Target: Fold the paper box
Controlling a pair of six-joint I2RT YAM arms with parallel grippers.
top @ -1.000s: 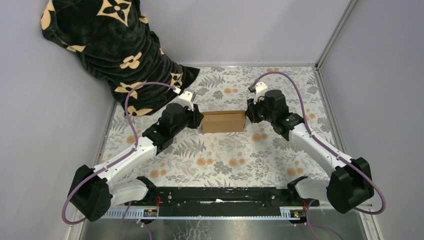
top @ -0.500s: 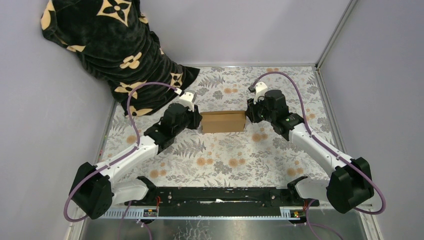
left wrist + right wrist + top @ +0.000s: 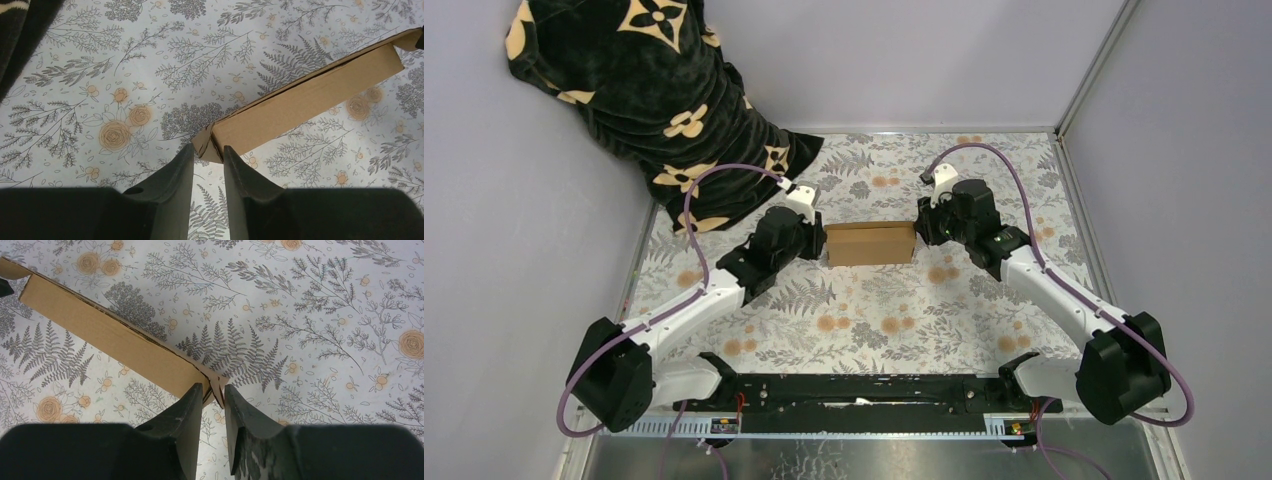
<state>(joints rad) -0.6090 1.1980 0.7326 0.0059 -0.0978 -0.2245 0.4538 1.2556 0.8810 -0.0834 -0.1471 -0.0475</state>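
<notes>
Tabletop [image 3: 864, 310] is covered in a pale floral print: grey ferns and sprigs, small orange roses. Plain lilac-grey walls [image 3: 904, 60] close it in at 9, 12 and 3 o'clock. A bare metal post [image 3: 1092, 75] runs up the corner at 1 o'clock. A black blanket [image 3: 624, 90] with big tan flower motifs is heaped in the 10 to 11 o'clock corner, its hem spilling onto the print. A black base rail [image 3: 864, 390] sits at 6 o'clock. Purple cables [image 3: 686, 215] loop over both arms. A green light [image 3: 1002, 240] shows on the right arm.

The paper box [image 3: 870, 243] lies just past table centre toward 12 o'clock. It is plain brown, standing up in a long narrow shape, its long axis running 9 to 3.

Left gripper [image 3: 820, 240] is at the box's 9 o'clock end. Wrist view: jaws narrow, the end flap caught between the tips [image 3: 208, 150].

Right gripper [image 3: 920, 232] is at the 3 o'clock end, also narrow, pinching the small corner tab [image 3: 213, 390].
</notes>
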